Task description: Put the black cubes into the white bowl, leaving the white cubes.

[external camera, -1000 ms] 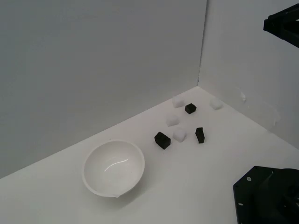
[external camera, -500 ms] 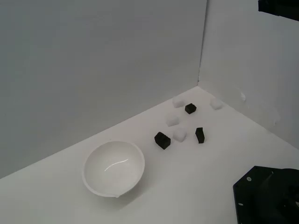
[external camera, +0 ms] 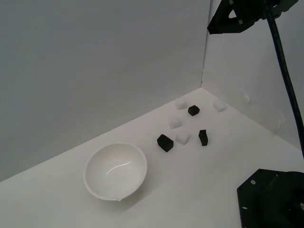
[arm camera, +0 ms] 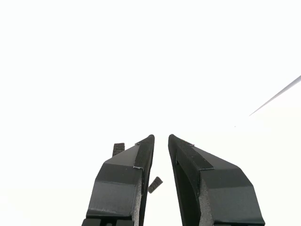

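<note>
White desk (external camera: 199,190) and white walls fill the exterior view. On the desk the white bowl (external camera: 115,171) sits upright toward the exterior view's left, with nothing inside it. To its right lie the cubes, none of them in the bowl. The nearest black cube (external camera: 165,142) rests just beside the bowl's far right rim. A second black cube (external camera: 203,137) stands further right, tilted on an edge, and a third black cube (external camera: 193,110) lies deeper toward the corner of the walls. Four white cubes show faintly: one white cube (external camera: 182,137) between the first two black ones, another (external camera: 175,122) just behind it, one (external camera: 180,102) close beside the far black cube, and one (external camera: 219,105) near the right wall. The arm (external camera: 237,14) hangs high at the upper right, well apart from everything on the desk, a black cable (external camera: 285,71) trailing down from it.

From the wrist view, the jaws (arm camera: 161,138) stand slightly parted with only a narrow gap between the tips, and they hold nothing. Two black cubes appear beyond them, one (arm camera: 118,149) past the outer edge of one finger, the other (arm camera: 155,184) in the gap.
</note>
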### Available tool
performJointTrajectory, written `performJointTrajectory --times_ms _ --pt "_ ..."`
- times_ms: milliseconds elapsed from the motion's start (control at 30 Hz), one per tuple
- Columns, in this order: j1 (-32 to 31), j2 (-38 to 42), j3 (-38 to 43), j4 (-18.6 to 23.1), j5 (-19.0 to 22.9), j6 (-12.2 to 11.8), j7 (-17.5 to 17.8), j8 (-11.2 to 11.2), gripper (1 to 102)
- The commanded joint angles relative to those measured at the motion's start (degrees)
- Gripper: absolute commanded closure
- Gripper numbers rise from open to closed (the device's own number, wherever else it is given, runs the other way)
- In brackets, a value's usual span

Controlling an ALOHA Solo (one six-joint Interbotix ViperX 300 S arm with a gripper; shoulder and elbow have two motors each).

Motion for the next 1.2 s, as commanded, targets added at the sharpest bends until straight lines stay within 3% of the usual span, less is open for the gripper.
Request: performJointTrajectory --times_ms 0,100,200,333,733,833,1167 --pt "0.79 0.0 0.18 1.67 1.49 -0.44 -4.04 0.62 87" --pt "0.79 -0.18 0.0 5.98 5.71 -0.44 -8.7 0.62 86" --pt "0.88 -0.88 -0.62 10.11 9.84 -0.44 -13.36 0.88 78" --pt "2.64 -2.81 -2.64 13.18 13.01 -0.53 -17.4 1.14 75" --pt "8.7 -11.43 -11.16 13.45 13.27 -0.88 -19.51 7.47 75" --pt "8.61 -13.45 -13.18 13.45 13.27 -2.46 -20.65 8.17 75" --pt "12.3 -21.53 -21.27 13.45 13.27 -2.55 -21.88 8.26 74"
